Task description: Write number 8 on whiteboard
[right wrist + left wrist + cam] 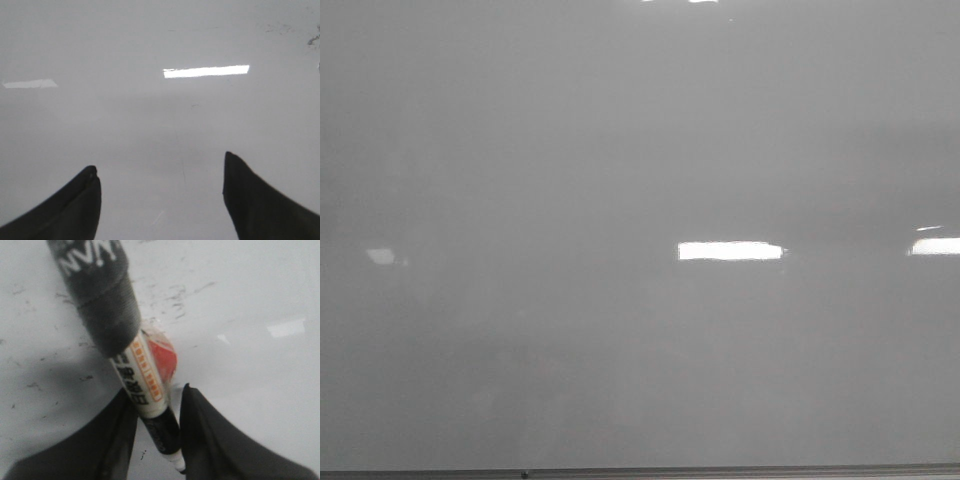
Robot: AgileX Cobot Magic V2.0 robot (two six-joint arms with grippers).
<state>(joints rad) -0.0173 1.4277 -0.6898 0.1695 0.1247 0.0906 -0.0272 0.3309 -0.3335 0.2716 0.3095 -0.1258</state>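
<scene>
Whiteboard [640, 150] fills front view, glare patches only, no 8 visible on it; thin frame edge [720, 470] at bottom. L pincer [157, 412] clenched on marker [147, 385], long axis running up between fingers, dark cap end away from them. Faint smudges [175, 295] nearby. R pincer [160, 185] released, over bare board.

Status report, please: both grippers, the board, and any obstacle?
Left gripper shut on marker. Right gripper open, holding nothing. Whiteboard: no number 8 visible. No obstacle seen.
</scene>
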